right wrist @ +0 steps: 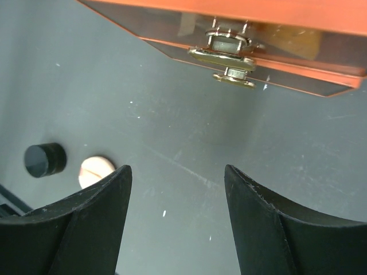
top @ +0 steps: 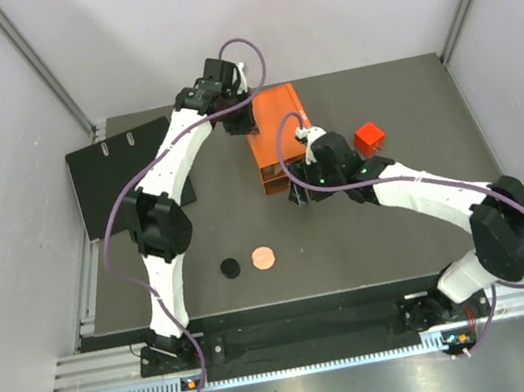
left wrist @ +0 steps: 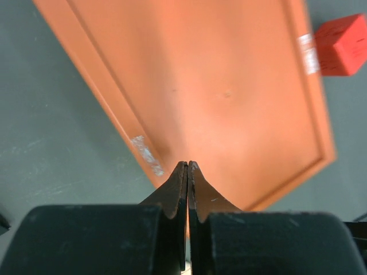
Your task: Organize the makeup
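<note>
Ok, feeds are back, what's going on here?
The left hand is shut on nothing, over the orange box. The right hand is open and empty, facing the box's latch. The black disc and copper disc lie loose on the table, not yet put away.

Left arm point(top: 160, 224) stretched from near edge toward far edge of table point(top: 373, 247), elbow bent. Left gripper point(left wrist: 187, 167): jaws pressed together, nothing between. Right arm point(top: 424, 193) reaches from near right corner toward centre. Right gripper point(right wrist: 178, 171): jaws wide apart, empty.
</note>
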Action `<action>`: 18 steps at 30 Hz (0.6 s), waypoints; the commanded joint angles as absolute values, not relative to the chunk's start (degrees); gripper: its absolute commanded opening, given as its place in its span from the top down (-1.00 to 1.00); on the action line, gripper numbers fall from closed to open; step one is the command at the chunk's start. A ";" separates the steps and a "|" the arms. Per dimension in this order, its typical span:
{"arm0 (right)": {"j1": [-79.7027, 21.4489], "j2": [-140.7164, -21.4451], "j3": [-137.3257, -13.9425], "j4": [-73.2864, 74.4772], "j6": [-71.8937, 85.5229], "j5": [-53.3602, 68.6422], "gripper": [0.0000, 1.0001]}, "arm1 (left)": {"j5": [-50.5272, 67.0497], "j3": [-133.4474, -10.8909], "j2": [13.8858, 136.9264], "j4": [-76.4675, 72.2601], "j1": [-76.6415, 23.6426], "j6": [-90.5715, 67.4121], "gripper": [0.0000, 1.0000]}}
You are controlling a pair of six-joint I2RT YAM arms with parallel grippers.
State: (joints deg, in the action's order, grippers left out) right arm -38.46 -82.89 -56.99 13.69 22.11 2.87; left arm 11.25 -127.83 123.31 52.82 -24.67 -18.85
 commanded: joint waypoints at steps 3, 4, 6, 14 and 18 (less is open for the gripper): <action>-40.08 -87.09 -59.32 7.30 22.06 0.97 -0.31 | 5.63 -128.15 125.50 55.55 -26.36 -14.95 1.00; -40.25 -87.97 -59.85 6.86 22.06 0.71 -0.31 | 6.15 -128.23 126.03 55.89 -26.63 -14.68 1.00; -40.34 -90.52 -60.64 6.50 21.89 0.36 -0.30 | 7.64 -128.41 127.44 57.04 -26.63 -14.76 1.00; -42.97 -92.02 -58.63 1.24 20.48 -12.12 -0.27 | 8.97 -126.04 126.65 57.04 -26.54 -14.85 1.00; -43.33 -92.28 -55.64 -3.42 20.04 -16.34 -0.27 | 7.04 -126.38 127.70 58.88 -26.72 -15.03 1.00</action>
